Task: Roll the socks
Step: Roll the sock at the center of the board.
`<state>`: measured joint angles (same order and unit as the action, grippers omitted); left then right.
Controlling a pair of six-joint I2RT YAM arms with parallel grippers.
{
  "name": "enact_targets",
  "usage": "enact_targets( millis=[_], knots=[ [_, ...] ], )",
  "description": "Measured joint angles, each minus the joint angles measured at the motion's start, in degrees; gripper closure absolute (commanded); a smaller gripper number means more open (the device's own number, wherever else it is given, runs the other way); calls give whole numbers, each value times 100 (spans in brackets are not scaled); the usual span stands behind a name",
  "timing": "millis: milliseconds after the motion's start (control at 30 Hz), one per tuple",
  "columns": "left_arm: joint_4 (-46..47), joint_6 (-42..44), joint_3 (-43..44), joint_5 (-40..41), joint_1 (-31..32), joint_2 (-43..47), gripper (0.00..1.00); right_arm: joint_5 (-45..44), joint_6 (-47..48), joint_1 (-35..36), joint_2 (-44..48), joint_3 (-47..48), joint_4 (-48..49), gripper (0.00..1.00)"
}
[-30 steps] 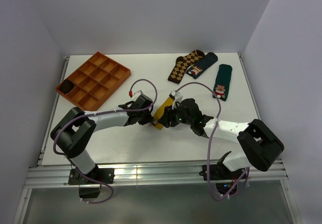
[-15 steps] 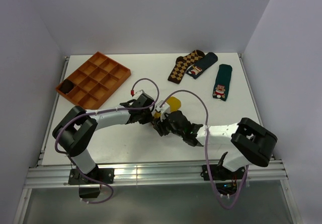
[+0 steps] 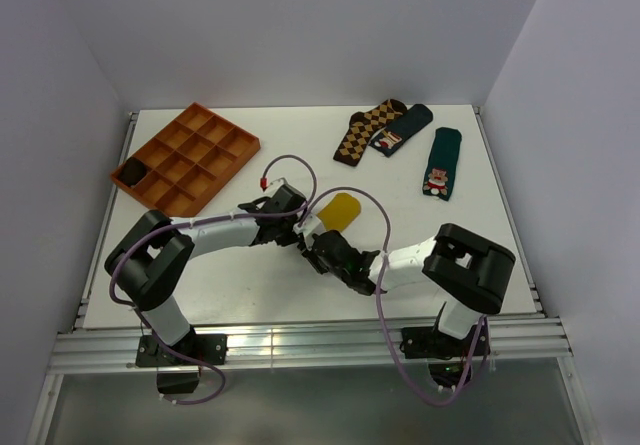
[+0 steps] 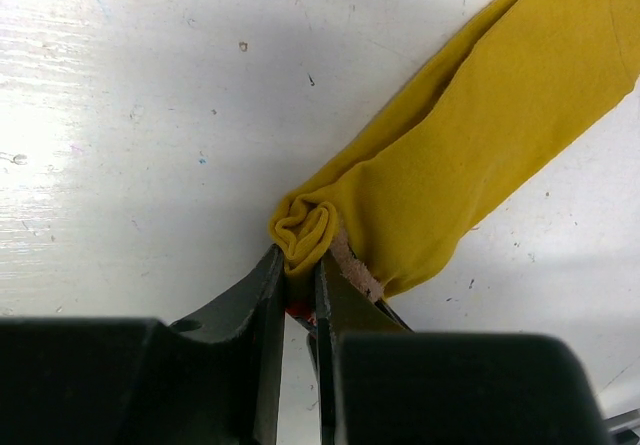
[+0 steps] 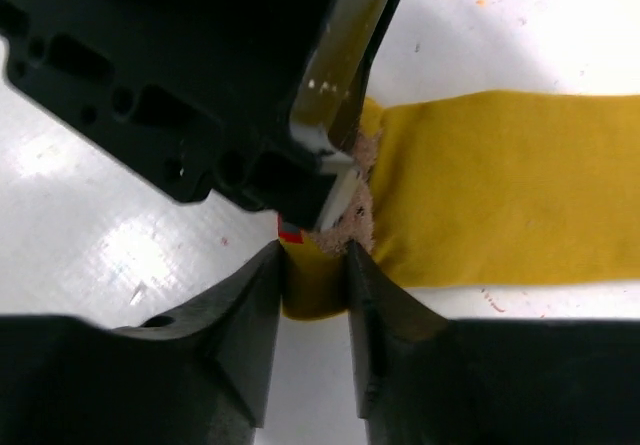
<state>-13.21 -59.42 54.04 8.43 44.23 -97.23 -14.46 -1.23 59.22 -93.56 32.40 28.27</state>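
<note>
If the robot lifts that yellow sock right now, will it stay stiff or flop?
Probably flop: the yellow sock lies wrinkled and folded, like soft cloth. Its rolled end, pinched in the left gripper, would likely unroll if let go. It looks thin, so likely light.

Matt cloth sock (image 4: 480, 145), scuffed table (image 4: 150, 115)

The mustard-yellow sock (image 3: 340, 208) lies flat on the table (image 3: 300, 140), one end curled into a small roll.

On the white counter (image 3: 200, 275) are laid an orange compartmented tray (image 3: 205, 150) far left, a mustard-yellow sock (image 3: 340, 208) at the middle, and an argyle sock (image 3: 362, 133), a dark sock (image 3: 402, 128) and a Santa sock (image 3: 441, 161) far right.
</note>
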Motion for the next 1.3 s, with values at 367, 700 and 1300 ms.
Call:
enact_targets(
  millis=[367, 700, 1300],
  knots=[
    [184, -11, -256, -76, -138, 197, 54, -361, 39, 116, -229, 199, 39, 100],
    [476, -238, -1207, -411, -533, 1169, 29, 1294, -232, -444, -186, 667, -702, 100],
    [1912, -787, -3182, -420, -944, 3150, 32, 4511, -970, -1725, -1115, 2142, -2319, 100]
  ],
)
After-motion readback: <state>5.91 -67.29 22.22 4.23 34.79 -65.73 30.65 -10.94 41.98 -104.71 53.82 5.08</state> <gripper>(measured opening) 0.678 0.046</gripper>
